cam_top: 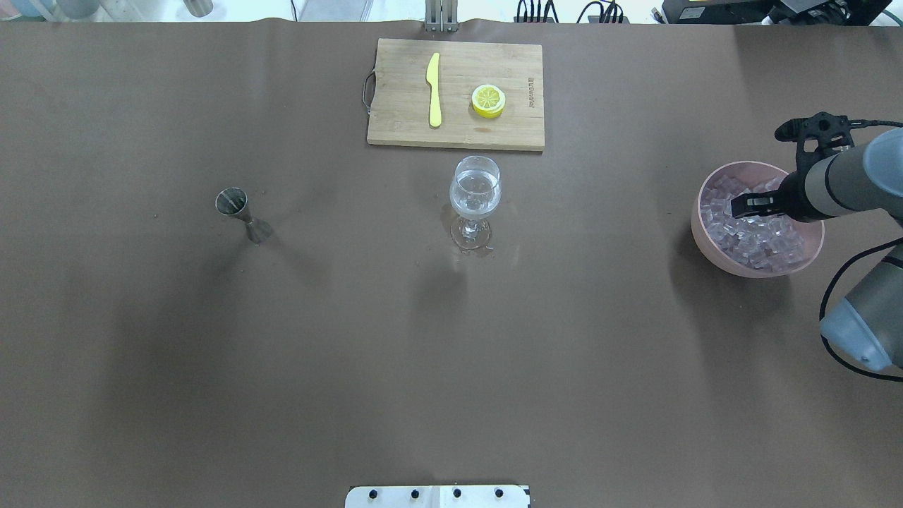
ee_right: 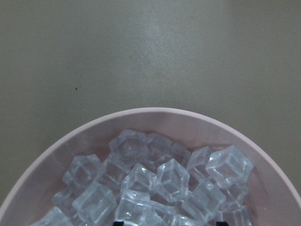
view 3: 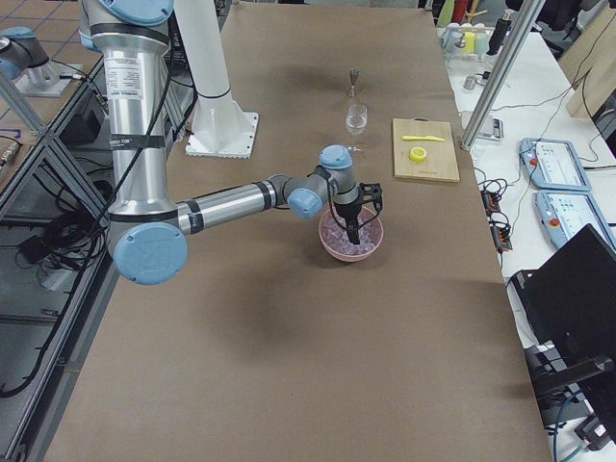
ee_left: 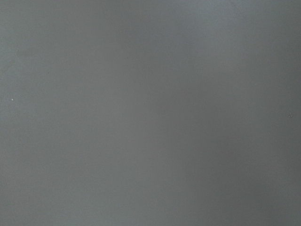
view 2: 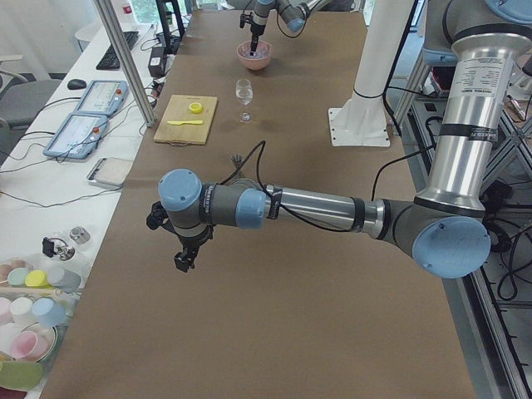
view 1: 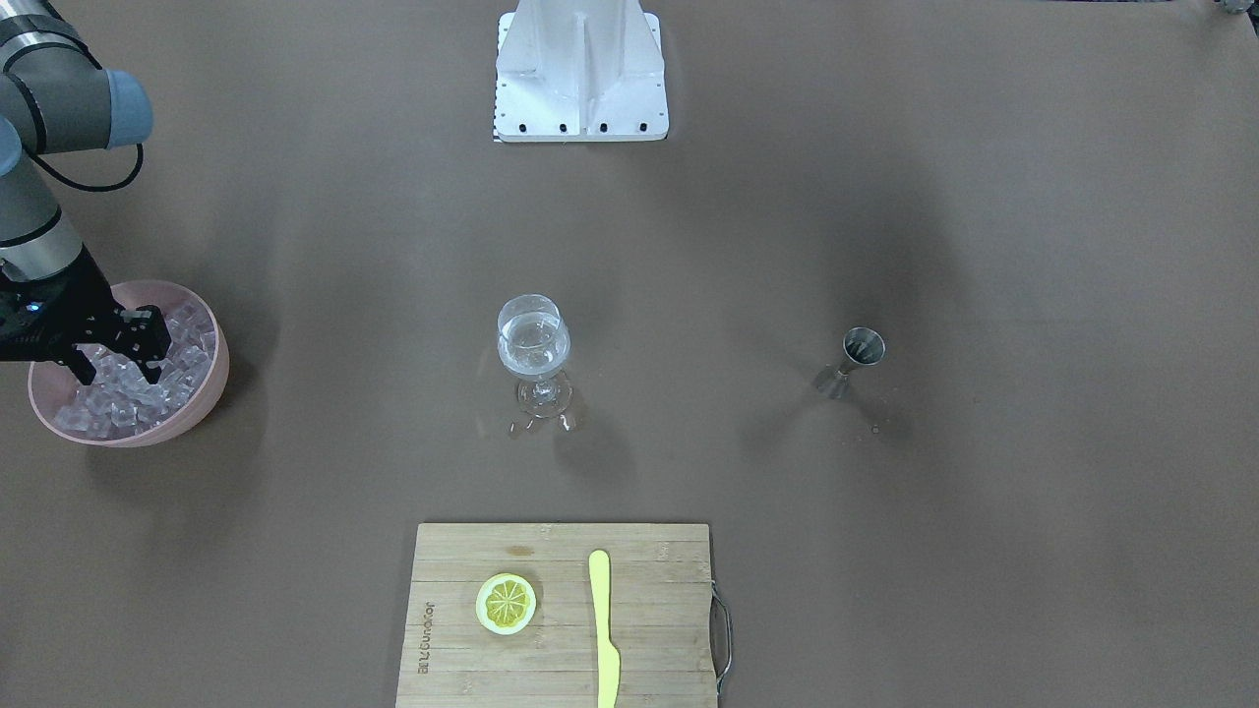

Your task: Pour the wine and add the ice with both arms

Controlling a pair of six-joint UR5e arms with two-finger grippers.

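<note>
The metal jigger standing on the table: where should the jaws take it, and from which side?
Probably at the narrow waist of the jigger, coming in level from the robot's left. It stands upright, two cones meeting at a pinch, so jaws closed there should not slide up or down.

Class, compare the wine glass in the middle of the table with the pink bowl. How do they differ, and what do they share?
The wine glass is clear and stemmed; the pink bowl is opaque, wide and stemless. The glass holds a little clear wine; the bowl holds heaped ice. The right gripper, jaws open, is at the bowl's ice; no gripper is at the glass. Both stand upright on the brown table.
</note>
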